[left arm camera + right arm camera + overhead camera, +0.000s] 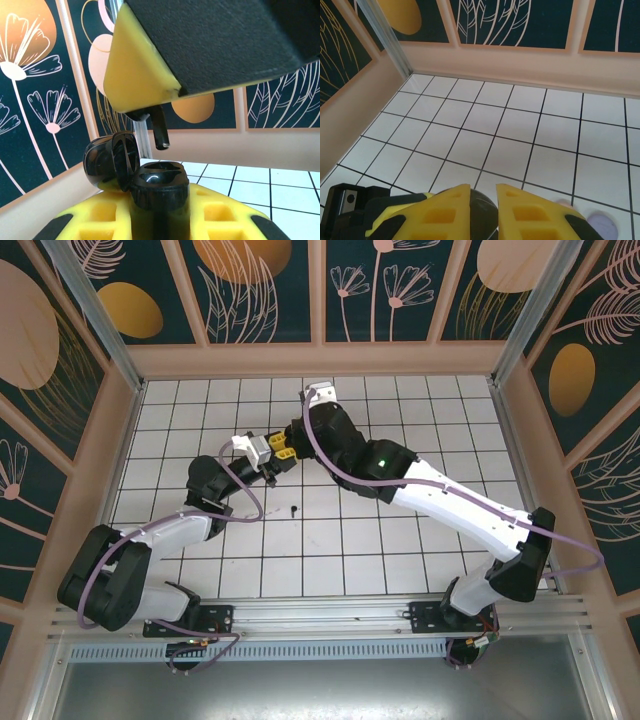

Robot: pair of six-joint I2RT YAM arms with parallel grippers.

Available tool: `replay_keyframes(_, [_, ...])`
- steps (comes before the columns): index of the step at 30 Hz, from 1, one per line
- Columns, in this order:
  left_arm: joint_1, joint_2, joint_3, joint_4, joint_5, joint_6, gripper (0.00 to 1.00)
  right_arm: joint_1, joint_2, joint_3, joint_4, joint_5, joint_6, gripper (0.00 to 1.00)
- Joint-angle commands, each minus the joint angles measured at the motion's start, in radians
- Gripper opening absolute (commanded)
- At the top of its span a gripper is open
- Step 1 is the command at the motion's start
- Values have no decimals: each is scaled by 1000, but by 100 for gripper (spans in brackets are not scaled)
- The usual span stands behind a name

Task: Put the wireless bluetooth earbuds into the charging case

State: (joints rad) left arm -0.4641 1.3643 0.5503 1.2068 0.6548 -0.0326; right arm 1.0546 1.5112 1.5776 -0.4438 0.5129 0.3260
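My left gripper (268,462) (160,212) is shut on a black charging case (160,187) and holds it upright, its lid (107,160) flipped open to the left. The two earbud wells on top look empty. Just above the case, my right gripper (305,421) (483,192) is shut on a black earbud (160,127). The stem points down, a short gap above the case. In the right wrist view a dark rounded shape (482,207) sits between the yellow fingers (445,210). Another black earbud (293,509) lies on the white tiles, close in front of both grippers.
A lilac disc (602,223) and a pale pink spot (562,202) lie on the tiles at the lower right of the right wrist view. Pink walls and a metal post (387,32) ring the tiled floor (400,530).
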Motion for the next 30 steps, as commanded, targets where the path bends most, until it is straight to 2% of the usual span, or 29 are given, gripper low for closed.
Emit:
replay_keyframes(1, [-5,6,30,45,26,-17,0,10,-46,-25,29,36,-5,17])
replay_keyframes(30, [-8,18,51,41,42,-42,0,18,-25,-30,41,10,6,17])
